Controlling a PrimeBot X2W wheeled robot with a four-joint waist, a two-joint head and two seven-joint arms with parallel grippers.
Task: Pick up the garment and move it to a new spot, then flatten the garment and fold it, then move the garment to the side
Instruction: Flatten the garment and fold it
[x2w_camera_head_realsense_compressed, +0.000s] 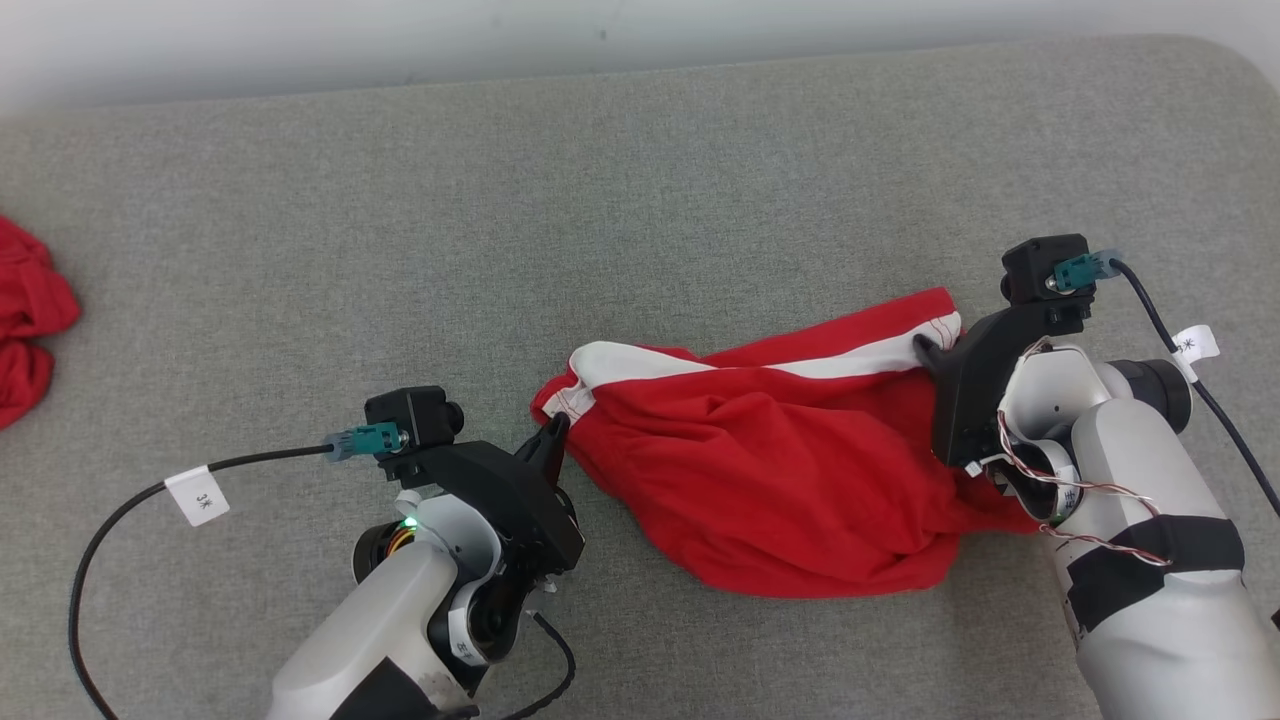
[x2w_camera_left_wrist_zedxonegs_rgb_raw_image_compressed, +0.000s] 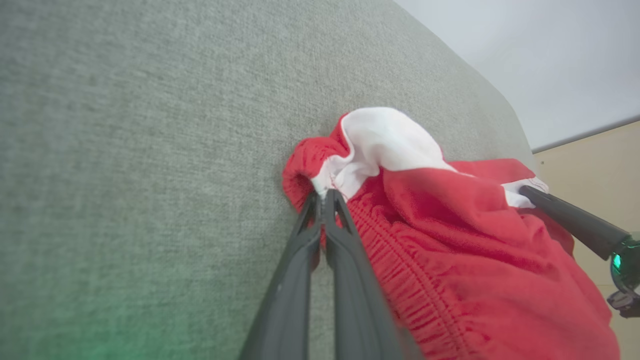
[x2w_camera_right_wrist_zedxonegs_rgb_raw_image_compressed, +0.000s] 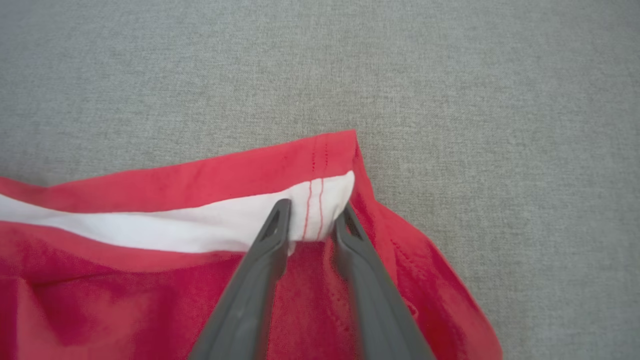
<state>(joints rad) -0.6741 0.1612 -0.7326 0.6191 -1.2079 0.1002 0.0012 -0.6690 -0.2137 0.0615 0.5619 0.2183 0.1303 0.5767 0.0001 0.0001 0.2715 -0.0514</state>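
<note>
Head view shows both grippers at opposite ends of the garment (x2w_camera_head_realsense_compressed: 780, 470), which lies crumpled on the grey pad (x2w_camera_head_realsense_compressed: 600, 200), right of centre. It also shows a second red cloth (x2w_camera_head_realsense_compressed: 25, 320) at the left edge. Left wrist view adds the gathered waistband (x2w_camera_left_wrist_zedxonegs_rgb_raw_image_compressed: 400, 260). We find the left gripper (x2w_camera_head_realsense_compressed: 555, 432) clamped tight on the garment's left corner. The right gripper (x2w_camera_right_wrist_zedxonegs_rgb_raw_image_compressed: 314, 207) has its jaws part-way apart astride the white hem (x2w_camera_right_wrist_zedxonegs_rgb_raw_image_compressed: 330, 190) at the right corner; we cannot tell whether they pinch it.
</note>
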